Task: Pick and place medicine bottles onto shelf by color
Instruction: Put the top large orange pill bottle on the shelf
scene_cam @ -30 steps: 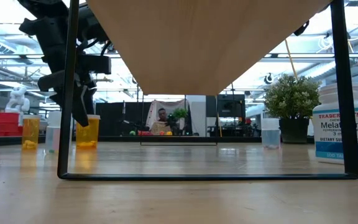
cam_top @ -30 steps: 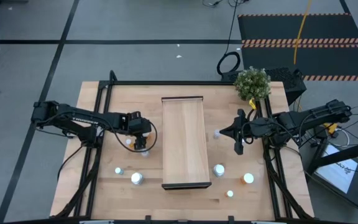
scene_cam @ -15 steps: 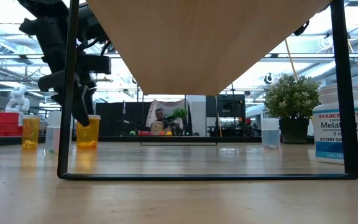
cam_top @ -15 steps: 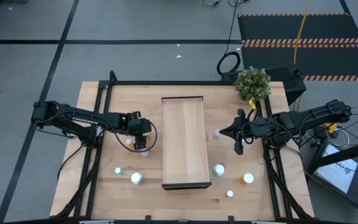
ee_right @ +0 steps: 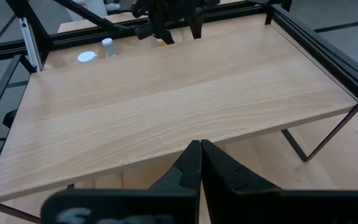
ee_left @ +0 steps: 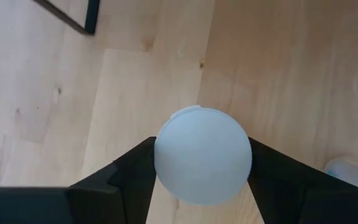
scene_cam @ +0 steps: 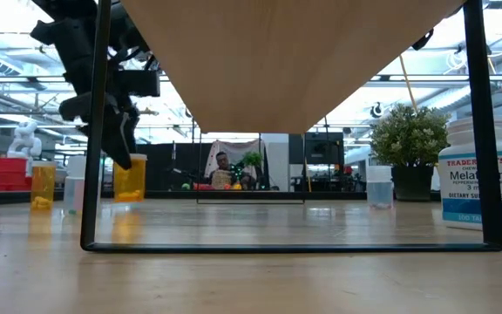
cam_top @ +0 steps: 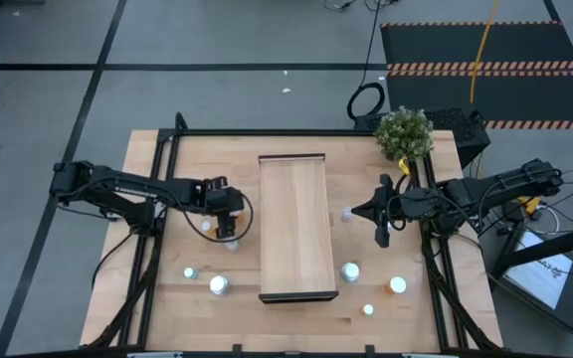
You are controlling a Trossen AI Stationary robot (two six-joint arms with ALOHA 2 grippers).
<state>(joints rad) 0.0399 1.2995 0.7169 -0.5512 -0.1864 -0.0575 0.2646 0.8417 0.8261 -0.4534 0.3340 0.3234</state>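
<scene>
We find the orange bottle (scene_cam: 130, 177) between the fingers of the left pincer (ee_left: 202, 171), whose two dark fingers (ee_left: 132, 174) press against either side of its round white cap (ee_left: 202, 163); the pincer is clamped on it. In the low view the bottle hangs clear of the desk (cam_top: 192, 298), its base a little above the wood, to the left of the shelf (cam_top: 292, 226). Its body is translucent amber, and it stands upright with its long axis vertical and the cap pointing up into the pincer. From overhead we see the pincer over that spot (cam_top: 226, 229) and part of the bottle by its fingers, with another white-capped bottle (cam_top: 205, 227) just beside it.

The shelf is a long light-wood board on thin dark legs, running front to back in the middle of the desk. Other bottles stand on the desk: two near the front left (cam_top: 219, 285), three near the front right (cam_top: 350, 271), and one small one (cam_top: 347, 213) just right of the shelf. In the low view a white bottle with a printed label (scene_cam: 473, 186) stands at the right; its colour band is hard for us to make out.

The right pincer (ee_right: 200, 151) hovers to the right of the shelf, its fingers pressed together on nothing. A potted plant (cam_top: 404, 132) sits at the far right corner.
</scene>
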